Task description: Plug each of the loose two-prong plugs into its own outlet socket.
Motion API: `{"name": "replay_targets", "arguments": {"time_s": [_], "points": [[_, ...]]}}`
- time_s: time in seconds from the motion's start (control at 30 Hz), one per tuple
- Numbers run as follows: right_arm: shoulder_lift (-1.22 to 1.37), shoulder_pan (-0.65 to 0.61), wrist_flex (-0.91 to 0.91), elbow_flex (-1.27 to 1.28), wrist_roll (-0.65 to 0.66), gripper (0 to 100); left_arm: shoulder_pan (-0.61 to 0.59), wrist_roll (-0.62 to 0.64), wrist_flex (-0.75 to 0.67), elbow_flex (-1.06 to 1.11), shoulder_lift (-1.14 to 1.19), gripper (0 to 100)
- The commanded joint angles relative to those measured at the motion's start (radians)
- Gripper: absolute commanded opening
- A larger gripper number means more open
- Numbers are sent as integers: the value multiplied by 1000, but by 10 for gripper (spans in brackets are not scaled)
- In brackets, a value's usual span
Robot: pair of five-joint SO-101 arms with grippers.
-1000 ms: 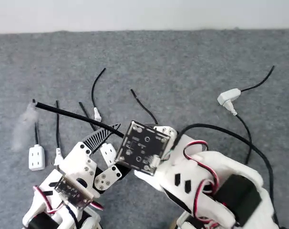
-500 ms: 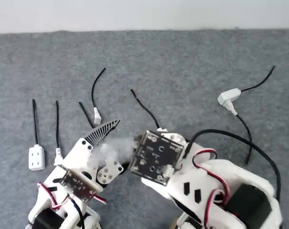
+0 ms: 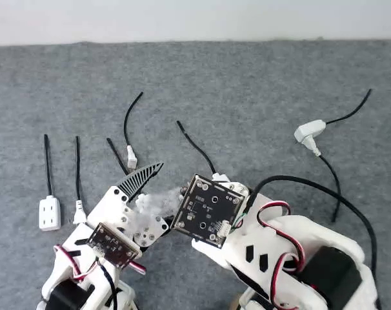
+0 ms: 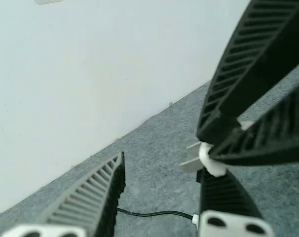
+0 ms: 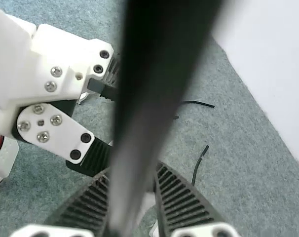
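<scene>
From the high view, the left gripper is sitting spread beside the right arm, with a blurred white shape lying between them. The outlet socket is lying on the grey mat, well apart from both arms, and another loose plug is lying nearer.

In the left wrist view, the right gripper is pinching a white plug, its prongs sticking out bare towards the left gripper's open gap.

In the right wrist view, a dark band, probably the cord, is crossing right in front of the lens, with the left arm's housing sitting just beyond.

I am judging the risks thus: the grippers, being so near, could be knocking together; the cord could be dragging and twisting the plug in its pinch; and the unheld outlet socket could be sliding away when pushed
</scene>
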Motion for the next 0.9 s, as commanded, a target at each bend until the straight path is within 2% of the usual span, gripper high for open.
{"name": "replay_targets", "arguments": {"time_s": [0.0,0.6,0.87], "points": [[10,-18,10,34,-5,8,-9,-9,-5,-28,-17,224],[18,-13,-21,14,-5,8,-9,-9,25,-21,-18,224],[16,-13,-2,14,-5,8,-29,-11,-9,47,-18,224]]}}
